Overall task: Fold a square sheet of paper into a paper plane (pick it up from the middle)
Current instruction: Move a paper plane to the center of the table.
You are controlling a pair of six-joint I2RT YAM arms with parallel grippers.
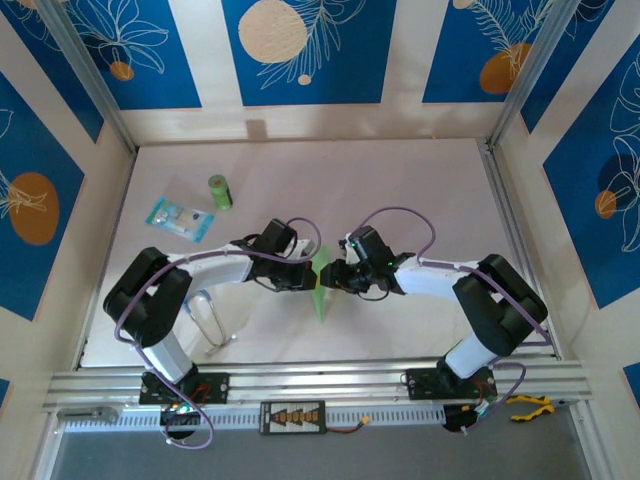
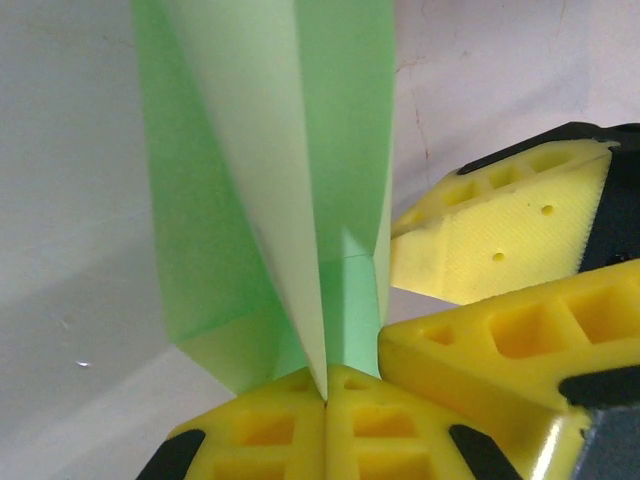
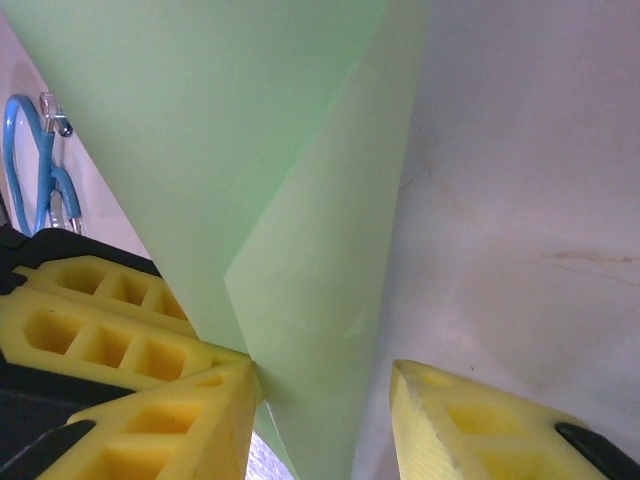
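Shows the pale-green paper [image 1: 321,295], folded to a slim pointed form with long creases, held upright on edge well apart from the small green cylinder [image 1: 219,191], to its right and nearer the arm bases; contact with the table [image 1: 400,190] not discernible. Shows the left gripper [image 2: 325,385] on the paper's cylinder-facing side, fingers [image 2: 260,430] pressed fully together on the folded layers. Shows the right gripper [image 3: 325,375] on the side away from the cylinder, fingers [image 3: 470,420] parted partway and straddling the paper: one touching the sheet, the other clear of it, nothing clamped. Places the clear blue-printed packet [image 1: 180,218] just beside the cylinder, to its left and nearer the bases.
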